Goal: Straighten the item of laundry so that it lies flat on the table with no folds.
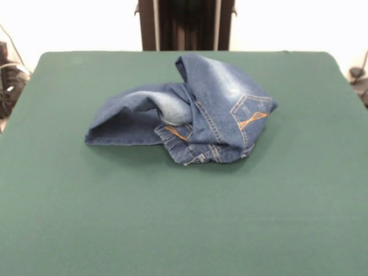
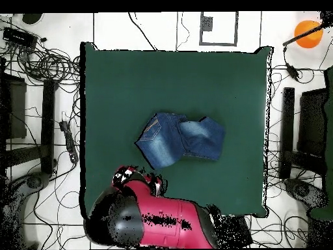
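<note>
The blue denim jeans (image 1: pixel 190 112) lie crumpled in a heap on the far middle of the green table (image 1: pixel 184 218). They are folded over themselves. A back pocket with orange stitching (image 1: pixel 250 115) faces up on the right, and a leg reaches left. In the overhead view the jeans (image 2: pixel 182 138) sit near the middle of the table (image 2: pixel 130 84). The red and black arm (image 2: pixel 162 221) is drawn back over the table's bottom edge. Its end, the gripper (image 2: pixel 133 176), is just below and left of the jeans, apart from them. The front view does not show the gripper.
The robot's pedestal (image 1: pixel 185 26) stands behind the table's far edge. In the overhead view, cables (image 2: pixel 45 65) and black stands (image 2: pixel 286 124) surround the table on the floor. An orange ball (image 2: pixel 307 32) is at the top right.
</note>
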Action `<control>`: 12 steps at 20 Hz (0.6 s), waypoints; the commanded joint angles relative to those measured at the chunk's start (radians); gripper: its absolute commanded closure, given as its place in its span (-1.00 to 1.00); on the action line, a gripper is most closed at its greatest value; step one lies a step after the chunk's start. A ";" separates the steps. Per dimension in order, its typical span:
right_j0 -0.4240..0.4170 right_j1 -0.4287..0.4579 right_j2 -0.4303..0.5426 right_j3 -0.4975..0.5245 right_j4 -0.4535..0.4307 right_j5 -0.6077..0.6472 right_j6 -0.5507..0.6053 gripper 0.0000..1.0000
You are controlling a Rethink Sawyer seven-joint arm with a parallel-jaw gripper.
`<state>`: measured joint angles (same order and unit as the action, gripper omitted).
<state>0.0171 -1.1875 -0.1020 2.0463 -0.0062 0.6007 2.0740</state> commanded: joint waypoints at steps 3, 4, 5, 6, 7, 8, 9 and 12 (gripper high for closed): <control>0.013 0.021 0.113 0.145 -0.010 -0.027 -0.022 -1.00; 0.011 0.019 0.115 0.147 -0.009 -0.027 -0.025 -1.00; 0.011 0.015 0.114 0.148 -0.010 -0.025 -0.025 -1.00; 0.011 0.009 0.115 0.151 -0.006 -0.022 -0.028 -1.00; 0.010 0.004 0.115 0.153 -0.006 -0.019 -0.029 -1.00; 0.010 -0.001 0.115 0.155 -0.006 -0.016 -0.031 -1.00; 0.011 -0.005 0.113 0.156 -0.007 -0.013 -0.032 -1.00; 0.004 -0.014 0.114 0.168 -0.009 -0.028 -0.040 -1.00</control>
<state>0.0170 -1.2129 -0.0994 2.1073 -0.0089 0.6007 2.0740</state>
